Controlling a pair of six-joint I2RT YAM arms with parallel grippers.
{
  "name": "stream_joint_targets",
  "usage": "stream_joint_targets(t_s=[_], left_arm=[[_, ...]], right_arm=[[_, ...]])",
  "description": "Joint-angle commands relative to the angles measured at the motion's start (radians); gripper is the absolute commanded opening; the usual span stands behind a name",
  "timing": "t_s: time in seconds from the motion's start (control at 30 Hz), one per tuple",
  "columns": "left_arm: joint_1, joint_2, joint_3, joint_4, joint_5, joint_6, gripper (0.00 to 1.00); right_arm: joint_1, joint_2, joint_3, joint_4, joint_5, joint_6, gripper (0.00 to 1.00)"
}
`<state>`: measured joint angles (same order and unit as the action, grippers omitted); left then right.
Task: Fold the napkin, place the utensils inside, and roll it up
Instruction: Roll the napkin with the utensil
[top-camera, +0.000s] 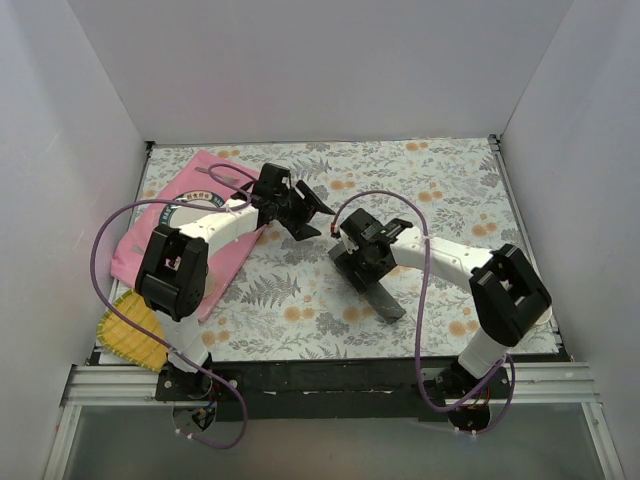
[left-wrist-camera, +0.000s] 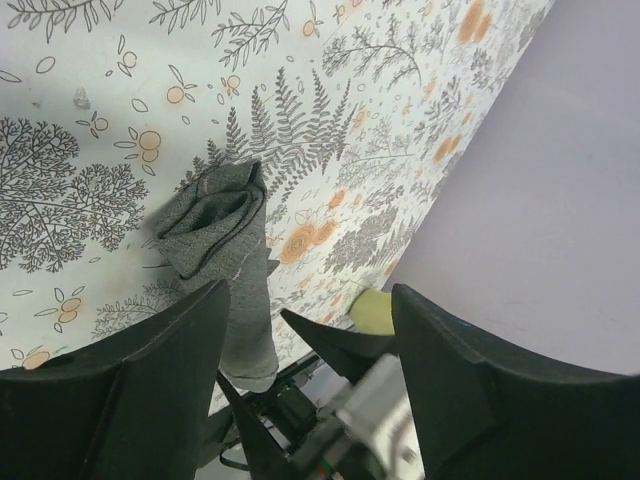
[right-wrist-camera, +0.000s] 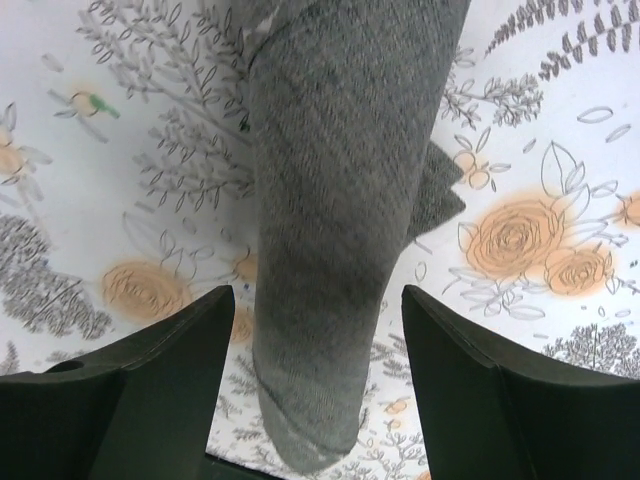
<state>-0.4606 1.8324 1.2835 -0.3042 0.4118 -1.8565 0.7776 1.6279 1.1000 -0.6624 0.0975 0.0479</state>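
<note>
- on the floral tablecloth (top-camera: 300, 300), the rolled napkin (right-wrist-camera: 330, 250) lies finished-looking — utensils hidden, presumably inside.
- right gripper (right-wrist-camera: 312, 305) straddles it, jaws wide, gripping nothing.
- left gripper (left-wrist-camera: 305, 300) wide too, empty.

One napkin (top-camera: 387, 297), one placemat (top-camera: 228, 268), one yellow item (top-camera: 130, 325)

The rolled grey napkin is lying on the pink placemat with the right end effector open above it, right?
No: the top external view shows the napkin lying on the floral tablecloth, apart from the pink placemat. The right end effector is open above it.
</note>
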Motion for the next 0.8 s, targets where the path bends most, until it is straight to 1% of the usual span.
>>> stream_joint_targets(t_s=[0.0, 0.13, 0.2, 0.23, 0.3, 0.33, 0.4, 0.43, 0.53, 0.57, 0.63, 0.67, 0.77], left_arm=[[0.002, -0.071, -0.023, -0.026, -0.016, -0.001, 0.65], [0.003, -0.073, -0.021, -0.026, -0.013, -0.001, 0.65], [0.005, -0.07, -0.019, -0.024, -0.01, 0.003, 0.65], [0.008, -0.07, -0.018, -0.024, -0.008, 0.005, 0.65], [0.01, -0.07, -0.019, -0.024, -0.002, 0.01, 0.65], [0.014, -0.071, -0.021, -0.024, -0.004, 0.011, 0.65], [0.019, -0.076, -0.029, -0.021, 0.007, 0.013, 0.66], [0.02, -0.079, -0.032, -0.009, 0.016, 0.014, 0.65], [0.034, -0.097, -0.036, -0.013, 0.021, 0.029, 0.65], [0.042, -0.101, -0.036, -0.016, 0.019, 0.034, 0.65], [0.049, -0.113, -0.036, -0.024, 0.024, 0.048, 0.65], [0.053, -0.114, -0.038, -0.024, 0.025, 0.049, 0.66], [0.056, -0.113, -0.039, -0.024, 0.053, 0.048, 0.66]], right_arm=[[0.022, 0.093, 0.058, 0.067, 0.056, -0.045, 0.73], [0.045, 0.144, 0.073, 0.083, 0.091, -0.045, 0.68], [0.045, 0.162, 0.08, 0.081, 0.122, -0.04, 0.63], [0.043, 0.165, 0.083, 0.078, 0.14, -0.039, 0.57], [0.037, 0.165, 0.095, 0.076, 0.128, -0.031, 0.5], [0.031, 0.167, 0.098, 0.075, 0.076, -0.031, 0.45], [0.008, 0.171, 0.107, 0.083, -0.01, -0.04, 0.41], [0.0, 0.173, 0.109, 0.089, -0.091, -0.043, 0.39], [-0.049, 0.199, 0.12, 0.107, -0.298, -0.045, 0.37], [-0.078, 0.208, 0.121, 0.115, -0.431, -0.043, 0.36], [-0.109, 0.24, 0.121, 0.138, -0.556, -0.028, 0.34], [-0.133, 0.253, 0.12, 0.148, -0.659, -0.022, 0.33], [-0.176, 0.305, 0.12, 0.176, -0.793, 0.009, 0.32]])
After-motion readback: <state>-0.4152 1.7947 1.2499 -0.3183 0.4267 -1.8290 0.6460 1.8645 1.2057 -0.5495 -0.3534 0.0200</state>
